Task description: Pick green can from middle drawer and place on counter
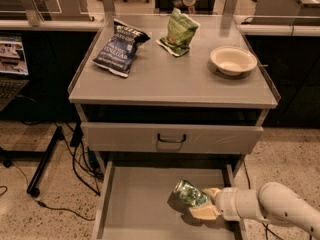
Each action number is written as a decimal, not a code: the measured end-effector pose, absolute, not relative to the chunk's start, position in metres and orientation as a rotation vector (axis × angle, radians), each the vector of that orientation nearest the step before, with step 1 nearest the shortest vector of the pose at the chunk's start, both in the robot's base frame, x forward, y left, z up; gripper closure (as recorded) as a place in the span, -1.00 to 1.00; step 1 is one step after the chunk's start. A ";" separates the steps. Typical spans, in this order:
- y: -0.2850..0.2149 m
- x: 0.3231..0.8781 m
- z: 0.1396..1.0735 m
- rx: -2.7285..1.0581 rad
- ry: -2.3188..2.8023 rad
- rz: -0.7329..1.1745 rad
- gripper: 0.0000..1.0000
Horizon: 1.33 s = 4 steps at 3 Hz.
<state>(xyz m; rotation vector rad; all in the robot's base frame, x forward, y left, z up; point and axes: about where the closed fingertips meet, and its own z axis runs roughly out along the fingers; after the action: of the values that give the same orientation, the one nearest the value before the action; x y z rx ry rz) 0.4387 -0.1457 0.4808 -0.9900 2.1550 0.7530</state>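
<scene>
The green can (188, 192) (shiny, mottled) is tilted at the right of the pulled-out middle drawer (140, 211), clasped by the gripper (206, 202).

The only print that can be read is on the blue bag (120, 51), which lies near the back left corner of the counter (175, 81). Among its pale lettering one word looks like "VINEGAR", and the lines above and below it are too small to make out. The green bag (179, 31) at the counter's back edge carries print, but none of it is legible. The can (189, 193) shows mottled green with no readable brand. It is held just right of the drawer's (140, 204) middle, where the gripper (206, 202) clasps its right end.
</scene>
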 end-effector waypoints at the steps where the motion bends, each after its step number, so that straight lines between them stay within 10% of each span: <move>1: -0.143 0.423 0.483 -1.028 2.157 0.806 1.00; 4: -0.125 0.410 0.585 -1.141 1.998 0.717 1.00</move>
<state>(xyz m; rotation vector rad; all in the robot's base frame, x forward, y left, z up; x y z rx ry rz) 0.4099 -0.1252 0.5853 -1.1411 1.9976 0.7171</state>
